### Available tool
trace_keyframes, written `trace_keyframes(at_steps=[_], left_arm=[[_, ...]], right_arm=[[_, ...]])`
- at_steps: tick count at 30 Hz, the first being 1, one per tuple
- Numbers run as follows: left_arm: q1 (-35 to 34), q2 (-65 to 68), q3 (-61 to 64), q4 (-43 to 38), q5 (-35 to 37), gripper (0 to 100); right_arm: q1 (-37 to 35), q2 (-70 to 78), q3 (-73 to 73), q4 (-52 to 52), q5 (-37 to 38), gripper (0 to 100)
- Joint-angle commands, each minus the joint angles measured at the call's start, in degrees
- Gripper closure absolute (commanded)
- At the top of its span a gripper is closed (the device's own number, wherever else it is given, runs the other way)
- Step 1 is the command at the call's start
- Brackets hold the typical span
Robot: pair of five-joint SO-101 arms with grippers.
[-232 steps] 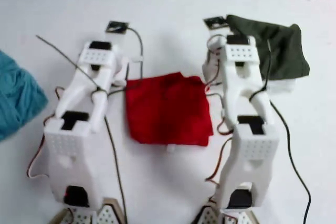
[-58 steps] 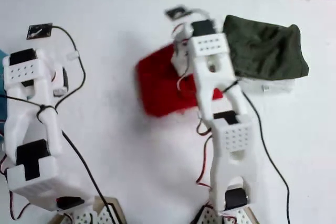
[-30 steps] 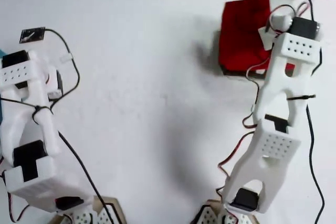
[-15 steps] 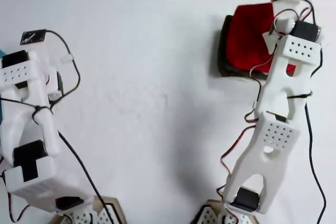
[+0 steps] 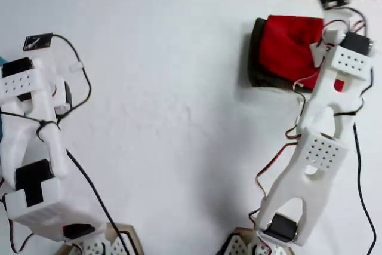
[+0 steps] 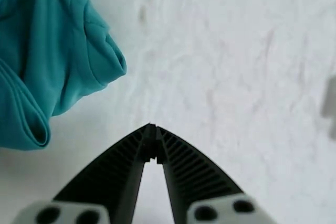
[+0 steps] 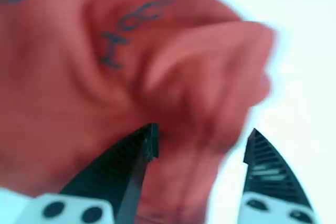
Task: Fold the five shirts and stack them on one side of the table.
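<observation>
white worktop (image 5: 179, 88) takes up most of the high view. left arm (image 5: 30, 123) sits along its left edge. right arm (image 5: 316, 147) is stretched out along the right side toward the far right corner.

Shirts:
- dark green shirt (image 5: 256, 58): folded at the far right corner and mostly covered. Its edge shows along the left and near sides of the stack.
- red shirt (image 5: 286, 43): lies on top of the green one, folded but rumpled, with a ridge bunched up beside the right arm's wrist. The dark print (image 7: 126, 24) faces up.
- teal shirt (image 6: 47, 51): unfolded, a crumpled heap at the worktop's left edge, near the left hand but not touching it.

Hands:
- right hand (image 7: 202, 135): fingers spread wide directly over the red shirt. One fingertip is over the cloth, the other out by the shirt's edge where the white worktop starts. Nothing is pinched. Can't tell if the tips touch the fabric.
- left hand (image 6: 152, 142): fingers pressed together tip to tip with nothing between them, over plain worktop.

Small stuff: a black cable (image 5: 89, 177) runs from the left arm down toward its base. A black square module (image 5: 37, 42) sits at the far end of the left arm on a cable loop.
</observation>
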Motion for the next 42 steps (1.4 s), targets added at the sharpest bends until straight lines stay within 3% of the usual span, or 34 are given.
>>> trace_keyframes(at_steps=[1,7,12,22,26,30,37,42], left_arm=[[-0.4,-3.6,-0.8,0.4,-0.2,97],[-0.4,-4.7,-2.5,3.1,0.1,97],[-0.4,-11.3,-6.5,3.6,-0.4,97],[-1.7,-14.2,-7.6,5.3,-0.4,97],[-5.1,-14.2,-7.8,5.3,-0.4,97],[-9.7,-13.8,-7.8,4.9,-1.1,88],[-21.7,-13.6,-7.7,-0.9,-9.5,83],[-30.2,-8.6,-8.5,-6.7,-16.3,82]], right_arm=[[1.6,-8.3,-2.6,-3.6,-7.0,73.4],[-1.0,-8.8,-2.0,0.7,-7.7,74.3],[-1.9,-5.1,-2.0,2.2,-7.6,85.0],[-0.6,6.3,-2.9,0.6,-7.6,75.5],[-1.4,2.3,-7.9,3.2,-8.2,75.5],[-3.6,-2.0,-14.8,9.2,-8.2,75.5],[-9.7,-7.9,-26.5,26.1,-8.3,75.5],[-10.9,-10.9,-26.1,26.2,-8.2,75.5]])
